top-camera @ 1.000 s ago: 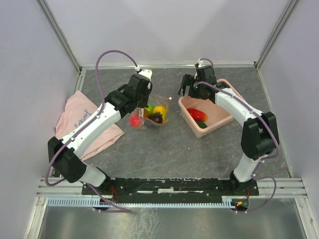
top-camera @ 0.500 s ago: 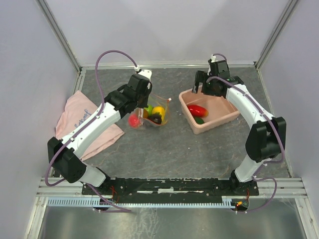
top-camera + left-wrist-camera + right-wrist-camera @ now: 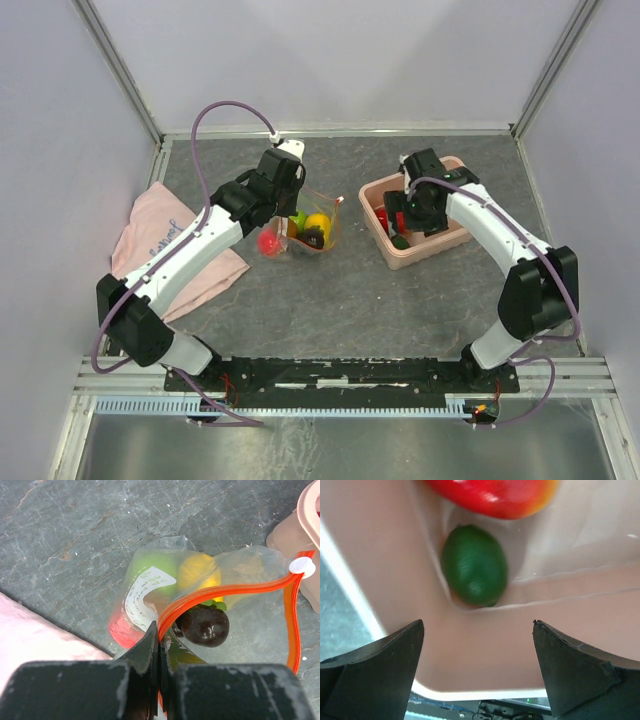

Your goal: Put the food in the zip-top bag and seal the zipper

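1. The left gripper [image 3: 159,632] has its fingers pressed together, pinching the zipper [image 3: 225,589] of the zip-top bag [image 3: 245,565]
2. The zip-top bag lies on the table [image 3: 330,290] with its mouth open. It holds a dark purple food [image 3: 205,626], a yellow food [image 3: 200,570], a green food [image 3: 155,565] and a red food [image 3: 122,627]
3. The right gripper [image 3: 477,625] has its fingers spread wide and holds nothing. It is over the pink bin [image 3: 375,555], at 3 o'clock from the bag
4. In a bin corner lies a dark green food [image 3: 475,565], with a red-orange food [image 3: 490,495] just beside it at 12 o'clock in the right wrist view
5. The pink cloth [image 3: 160,235] lies at 9 o'clock from the bag
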Robot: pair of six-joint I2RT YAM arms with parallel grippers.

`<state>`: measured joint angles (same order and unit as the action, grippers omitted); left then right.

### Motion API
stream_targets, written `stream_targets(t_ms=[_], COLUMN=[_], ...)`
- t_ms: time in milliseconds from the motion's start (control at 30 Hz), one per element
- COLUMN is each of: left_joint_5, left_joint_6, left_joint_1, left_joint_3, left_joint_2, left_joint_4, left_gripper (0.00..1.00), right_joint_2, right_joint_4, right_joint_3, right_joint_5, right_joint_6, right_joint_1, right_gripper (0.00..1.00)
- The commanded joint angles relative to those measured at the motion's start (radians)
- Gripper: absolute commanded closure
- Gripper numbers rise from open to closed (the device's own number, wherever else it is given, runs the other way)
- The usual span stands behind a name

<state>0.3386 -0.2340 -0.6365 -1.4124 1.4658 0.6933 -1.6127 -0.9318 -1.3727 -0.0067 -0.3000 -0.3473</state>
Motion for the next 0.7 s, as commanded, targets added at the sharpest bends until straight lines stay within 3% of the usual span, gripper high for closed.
stream_targets(t_ms=[0, 400, 667], left_joint_5=[0.018, 0.042, 0.05], left_joint_6=[-0.026, -0.027, -0.027], left_joint_1=[0.008, 0.032, 0.039], left_joint_3=[-0.046, -0.043, -0.042], left_joint_2=[0.017, 0.001, -0.009], left_joint_4=[-0.026, -0.004, 0.006], left_gripper=[0.97, 0.97, 0.97], right_joint_2=[0.014, -0.074, -0.12], right_joint_4=[-0.031, 0.064, 0.071], right_joint_3=[0.001, -0.109, -0.132], right_joint_5=[-0.068, -0.208, 0.117], right_joint_6=[0.0, -0.056, 0.167], right_joint_1=[-0.091, -0.235, -0.236], right_gripper=[0.03, 0.03, 0.01])
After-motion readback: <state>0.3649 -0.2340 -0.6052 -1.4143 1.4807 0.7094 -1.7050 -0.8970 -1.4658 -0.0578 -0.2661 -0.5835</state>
